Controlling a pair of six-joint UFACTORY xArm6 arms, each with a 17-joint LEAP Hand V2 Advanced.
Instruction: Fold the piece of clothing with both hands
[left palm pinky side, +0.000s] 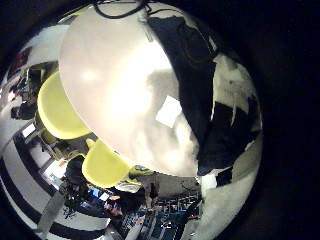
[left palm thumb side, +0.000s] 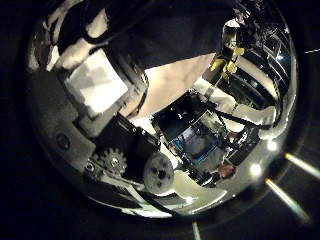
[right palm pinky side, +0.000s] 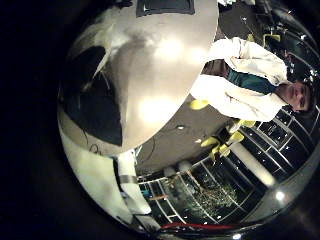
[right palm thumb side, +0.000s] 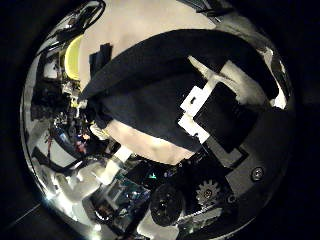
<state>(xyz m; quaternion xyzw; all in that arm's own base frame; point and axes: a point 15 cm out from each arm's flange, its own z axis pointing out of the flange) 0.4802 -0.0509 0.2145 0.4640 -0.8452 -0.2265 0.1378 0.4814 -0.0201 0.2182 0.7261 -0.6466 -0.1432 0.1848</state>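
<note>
Dark cloth garment (right palm thumb side: 150, 85), soft and rumpled, lies on a pale, smooth, round tabletop (left palm pinky side: 110, 70). In the right thumb side palm view it fills the middle of the picture, so it is close under that palm, with bare tabletop showing beyond it and along one side. In the left little finger side palm view the same garment (left palm pinky side: 195, 75) sits toward one side of the table, near its rim, and a broad stretch of bare top lies beside it. The right little finger side palm view shows it as a dark heap (right palm pinky side: 95, 105) by the table's edge (right palm pinky side: 165, 60). Right hand (right palm thumb side: 215, 105): white and black finger parts reach out over the cloth and look to be touching it, a geared part behind them. Whether those fingers lie straight or pinch the cloth, I cannot tell. Left hand (left palm thumb side: 95, 80): white blocks and dark geared parts crowd its thumb side palm view, with a wedge of pale tabletop past them. Its fingers' set cannot be told either, and no clear grip on the cloth shows. Two yellow moulded plastic chairs (left palm pinky side: 60, 105) stand just beside the table on the side away from the garment.
</note>
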